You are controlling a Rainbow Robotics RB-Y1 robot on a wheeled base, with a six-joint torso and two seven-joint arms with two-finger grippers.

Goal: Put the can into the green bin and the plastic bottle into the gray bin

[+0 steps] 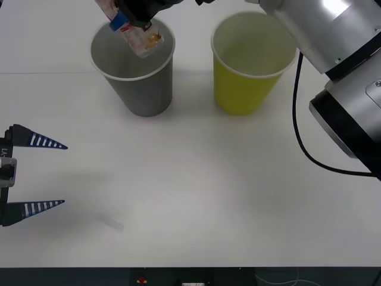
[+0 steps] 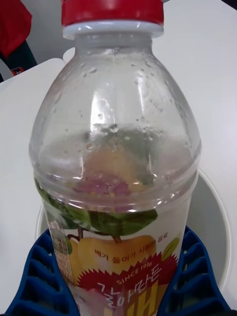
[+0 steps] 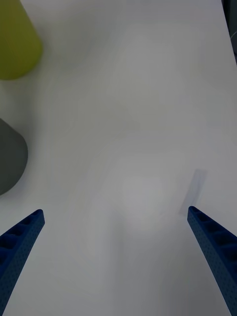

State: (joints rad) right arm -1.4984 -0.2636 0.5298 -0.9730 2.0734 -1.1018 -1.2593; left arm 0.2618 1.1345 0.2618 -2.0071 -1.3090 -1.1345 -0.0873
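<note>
1. Plastic bottle [image 1: 140, 39]: clear, red cap, red-orange label. Tilted, its base end hanging just inside the mouth of the gray bin [image 1: 138, 83]. From the right wrist, the bin's white rim shows behind the bottle [image 2: 116, 163].
2. Right gripper [image 1: 132, 19]: clamped on the bottle; blue ribbed fingers [image 2: 34, 276] press the labelled body from both sides. The arm reaches in from the surface's right side over the far edge.
3. Gray bin: upright, near the far edge, left of centre.
4. Green bin [image 1: 249, 65]: upright, just beside the gray bin, toward the right edge; the two stand apart.
5. Left gripper [image 1: 36, 174]: at the left edge toward the near side, fingers spread wide, holding nothing, over bare surface [image 1: 196, 196].
</note>
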